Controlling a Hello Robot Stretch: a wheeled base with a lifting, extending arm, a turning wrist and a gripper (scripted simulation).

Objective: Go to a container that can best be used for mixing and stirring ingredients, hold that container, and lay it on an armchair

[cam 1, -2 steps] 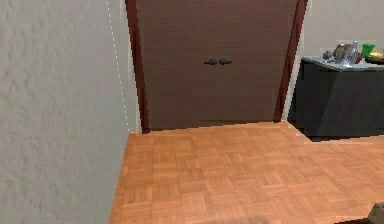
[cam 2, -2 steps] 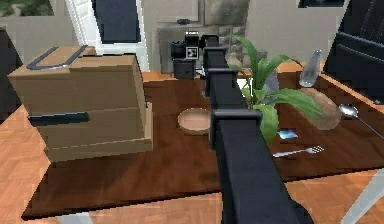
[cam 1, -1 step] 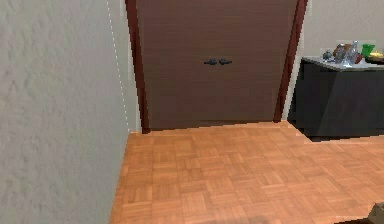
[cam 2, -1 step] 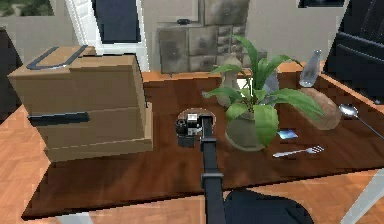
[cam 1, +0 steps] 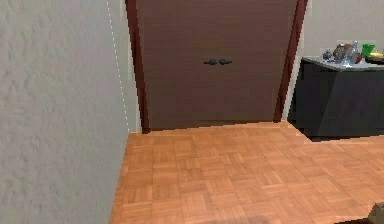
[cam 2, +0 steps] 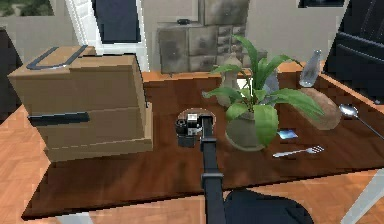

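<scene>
In the arm side view the dark arm rises over a dark wooden table. At its far end is my gripper, with the small white squares beside it. A low round shape with a pale rim lies on the table right behind the gripper; it may be a bowl, though its form is unclear. I cannot tell whether the gripper holds anything. A potted green plant stands just right of the arm's end.
Stacked cardboard boxes take up the table's left part. A fork, a spoon, a small blue card and a clear bottle lie at the right. The forward view has a brown double door, a dark cabinet and parquet floor.
</scene>
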